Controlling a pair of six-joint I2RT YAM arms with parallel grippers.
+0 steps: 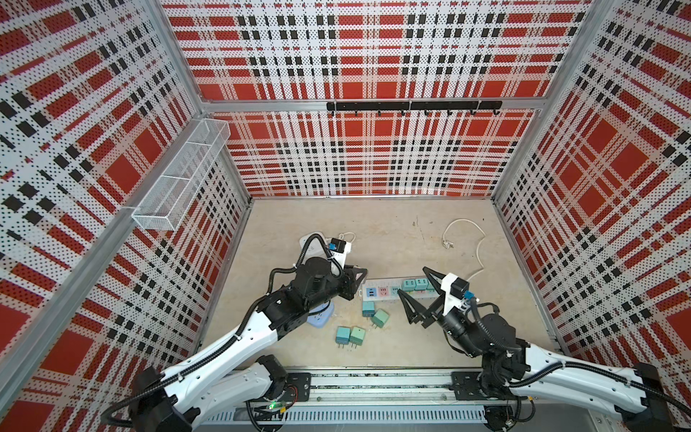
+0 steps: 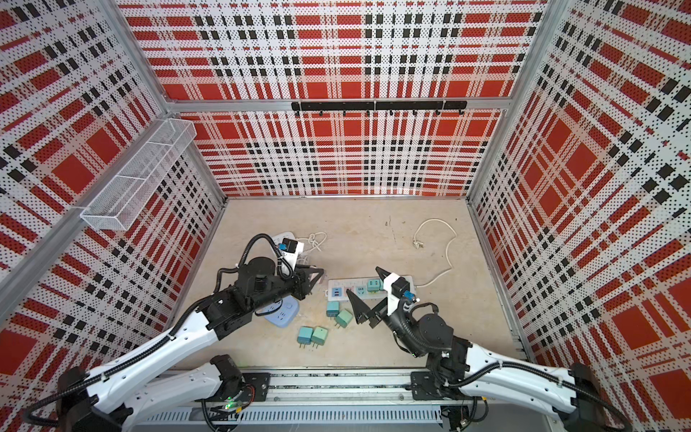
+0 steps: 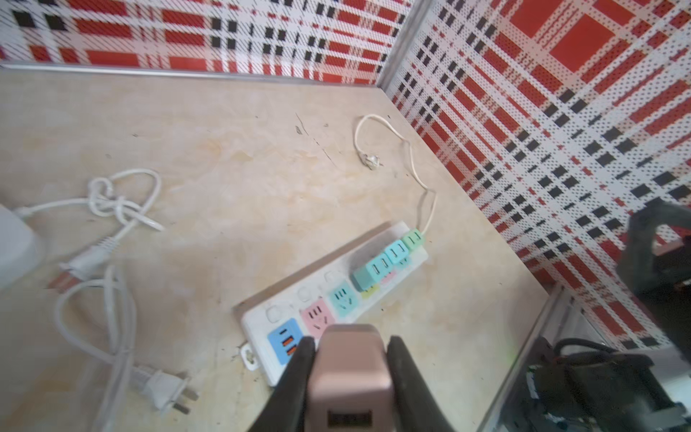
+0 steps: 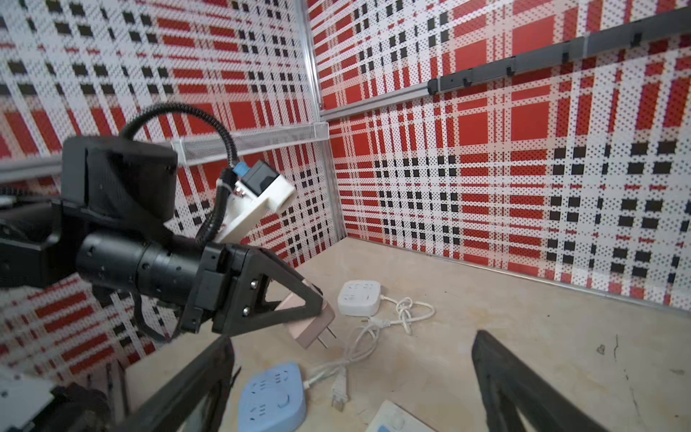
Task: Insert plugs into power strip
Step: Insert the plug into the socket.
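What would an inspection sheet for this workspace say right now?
Surface: beige tabletop, scuffed.
Job's things: long power strip with three plugs seated at one end; four loose plugs on the table; pink plug held by left gripper.
Clutter: blue power strip, white square power strip.
Grippers: left gripper shut on pink plug; right gripper open, empty, near the long power strip.
Cables: long power strip's cord lies unplugged; two white cords loose, one knotted.
Surroundings: red plaid walls, wire basket, black hook rail.
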